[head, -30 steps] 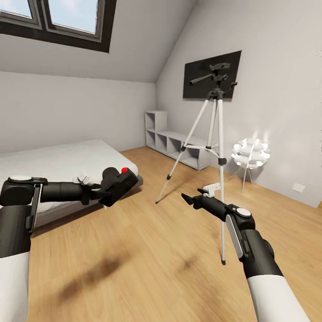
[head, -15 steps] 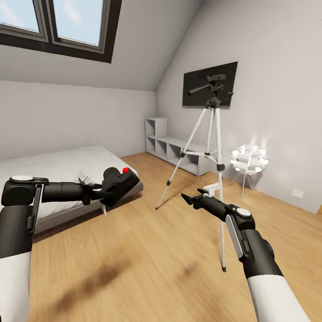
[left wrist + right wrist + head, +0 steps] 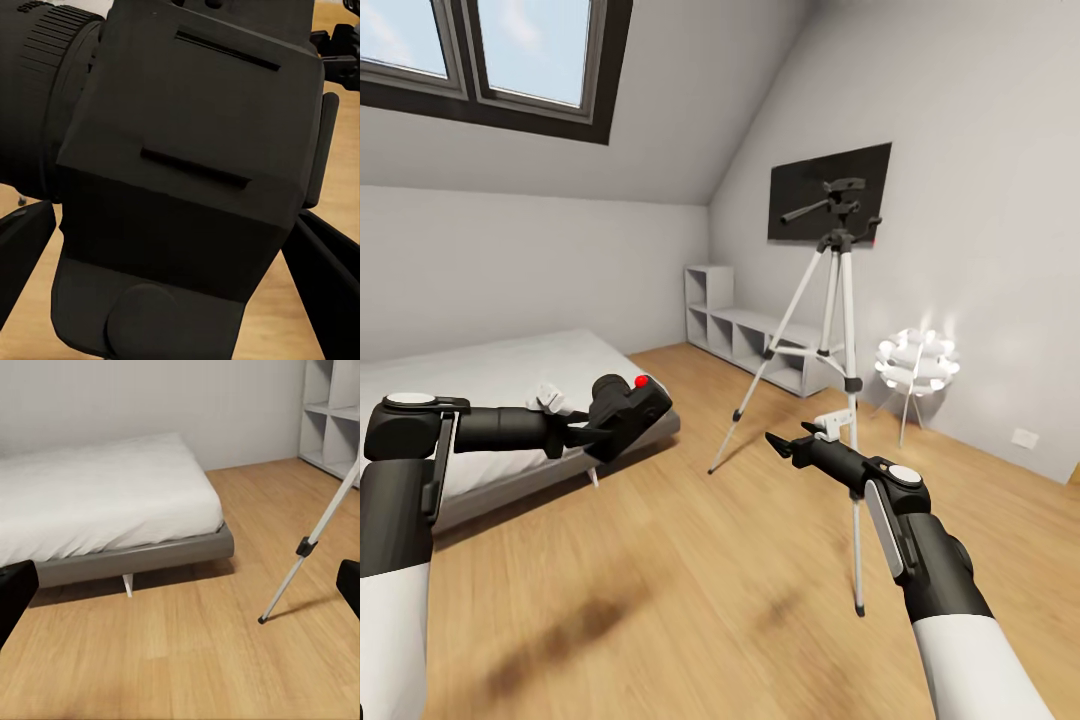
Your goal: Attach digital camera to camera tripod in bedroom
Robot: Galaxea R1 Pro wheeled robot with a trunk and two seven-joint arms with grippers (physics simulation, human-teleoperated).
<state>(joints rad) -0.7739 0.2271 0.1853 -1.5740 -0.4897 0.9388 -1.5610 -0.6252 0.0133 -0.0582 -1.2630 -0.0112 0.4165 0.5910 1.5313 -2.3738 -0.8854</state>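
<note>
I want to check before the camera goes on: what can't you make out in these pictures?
- Tripod mount plate: too small and dark against the TV, head view.
- Camera underside socket: not identifiable, left wrist view.
- Left hand fingertips: covered by the camera, head view.
- Bed: cut off by the edge, right wrist view.

digital camera (image 3: 628,412): matt black body; bright red round button on top; in the left wrist view (image 3: 187,180) plain black with ribbed lens ring
camera tripod (image 3: 830,330): silver-white legs; black clamps, head and pan handle
left gripper (image 3: 595,432): black
right gripper (image 3: 778,446): black fingers; white block behind them
arms: black forearms; white upper sleeves
bed (image 3: 490,375): white mattress; grey frame
floor (image 3: 690,590): light wood, plank grain
walls (image 3: 980,200): pale grey, plain
TV (image 3: 810,195): flat black
shelf unit (image 3: 745,330): light grey
lamp (image 3: 917,360): glowing white cluster
window (image 3: 490,55): dark frame; pale blue sky
</note>
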